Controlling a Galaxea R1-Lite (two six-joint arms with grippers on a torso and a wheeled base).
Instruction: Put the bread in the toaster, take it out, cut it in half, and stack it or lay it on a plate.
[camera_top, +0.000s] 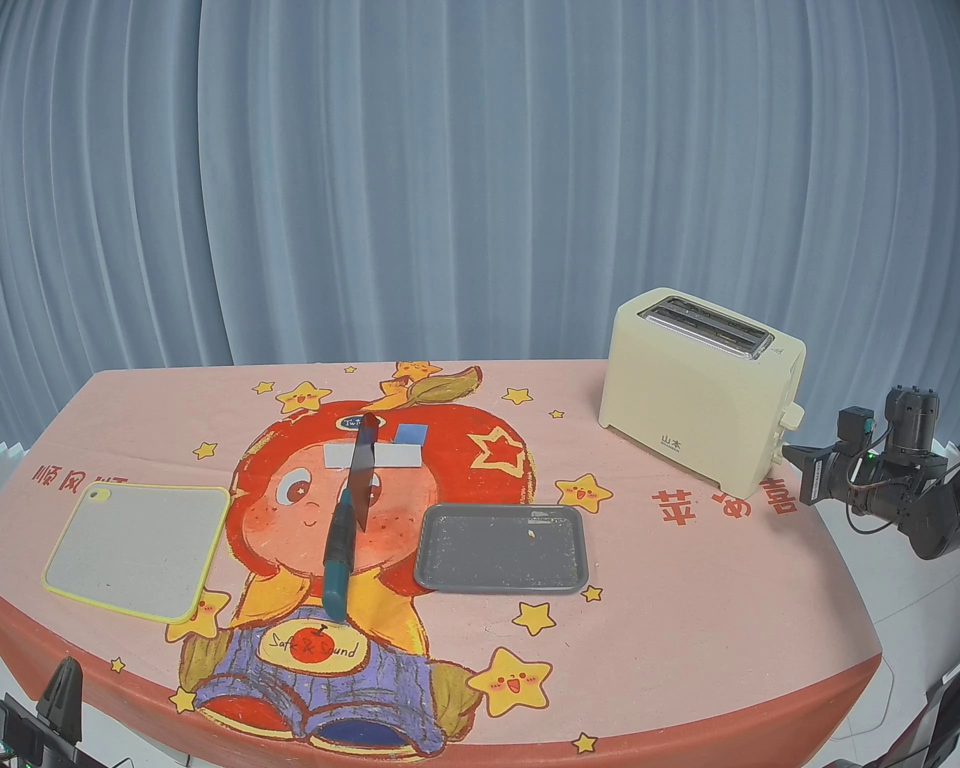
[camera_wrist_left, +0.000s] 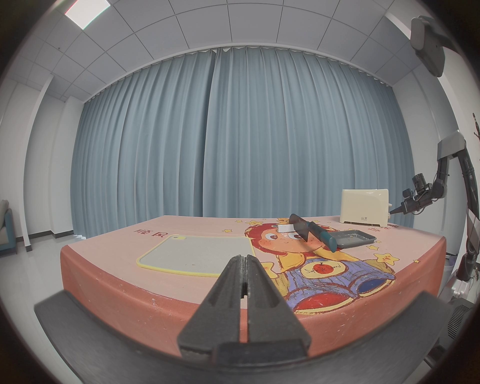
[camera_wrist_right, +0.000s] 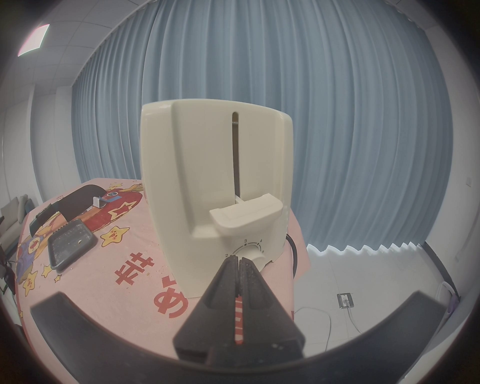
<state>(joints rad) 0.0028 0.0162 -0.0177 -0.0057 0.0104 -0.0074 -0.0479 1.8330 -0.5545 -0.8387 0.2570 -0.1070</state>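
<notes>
The cream toaster (camera_top: 700, 385) stands at the table's back right, its two top slots dark. Its side faces me in the right wrist view, where the lever (camera_wrist_right: 247, 212) sits at the bottom of its slot on the toaster (camera_wrist_right: 200, 165). My right gripper (camera_top: 792, 455) is shut, its tip just below the lever by the dial (camera_wrist_right: 239, 261). A grey tray (camera_top: 500, 548) with a few crumbs lies mid-table. A teal-handled knife (camera_top: 345, 520) leans on a white rest (camera_top: 385, 455). A yellow-rimmed cutting board (camera_top: 135, 548) lies at the left. My left gripper (camera_wrist_left: 245, 260) is shut, off the table's front left corner (camera_top: 62, 690).
The table is round-fronted with a pink cartoon cloth (camera_top: 660, 620). A blue curtain hangs close behind it. A black cord (camera_wrist_right: 292, 255) runs down behind the toaster off the table's right edge. The cloth between tray and toaster is bare.
</notes>
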